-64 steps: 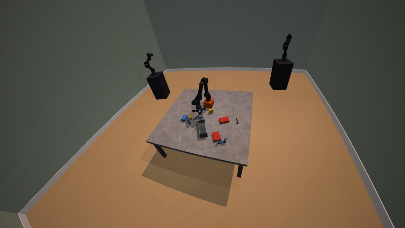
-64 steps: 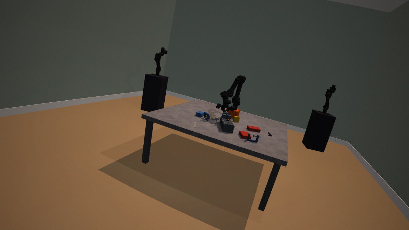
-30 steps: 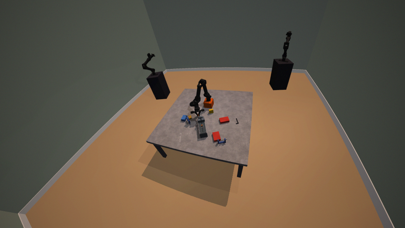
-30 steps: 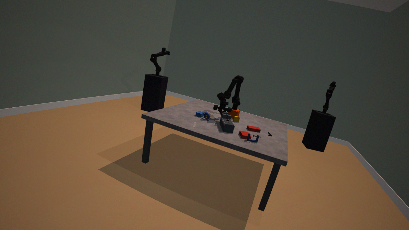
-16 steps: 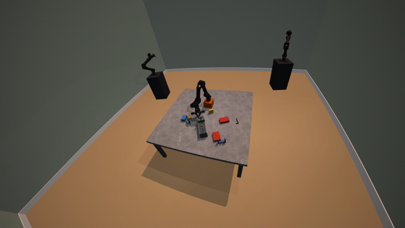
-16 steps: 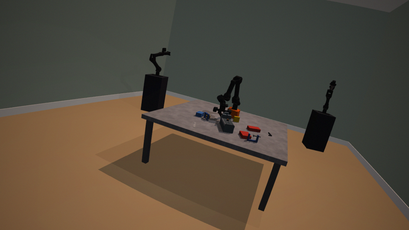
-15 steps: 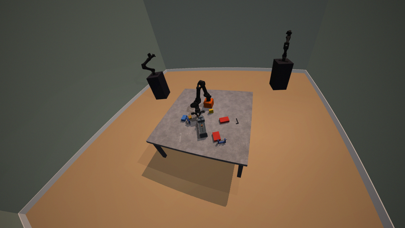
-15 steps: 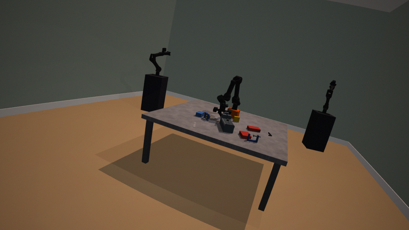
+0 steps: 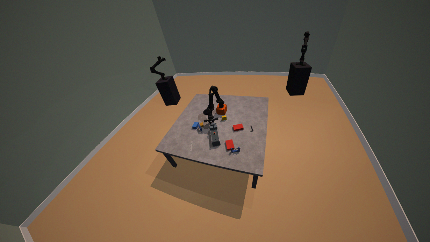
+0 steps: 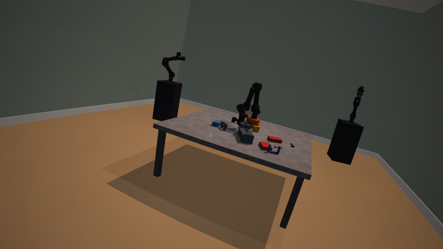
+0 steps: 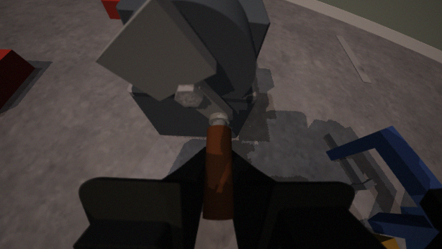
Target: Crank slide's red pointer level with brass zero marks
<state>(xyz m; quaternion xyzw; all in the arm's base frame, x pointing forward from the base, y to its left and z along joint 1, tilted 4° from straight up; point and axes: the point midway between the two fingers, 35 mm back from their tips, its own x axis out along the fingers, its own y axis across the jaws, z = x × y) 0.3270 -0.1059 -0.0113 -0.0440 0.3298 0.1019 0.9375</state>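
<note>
The grey machine stands on the table. My gripper is shut on the orange-brown crank handle, which sits upright between the fingers in the wrist view. The crank arm runs from the handle up and left to a pale hexagonal hub. A flat grey plate sticks out beyond the hub. The slide's small red pointer is on top of the machine. It is hidden in the wrist view. It is too small in the top and exterior views to tell whether it is level with the brass marks.
A blue clamp and a blue block lie left of the machine in the top view. Two red blocks, another blue clamp and a black angled key lie right. A yellow block is near my base.
</note>
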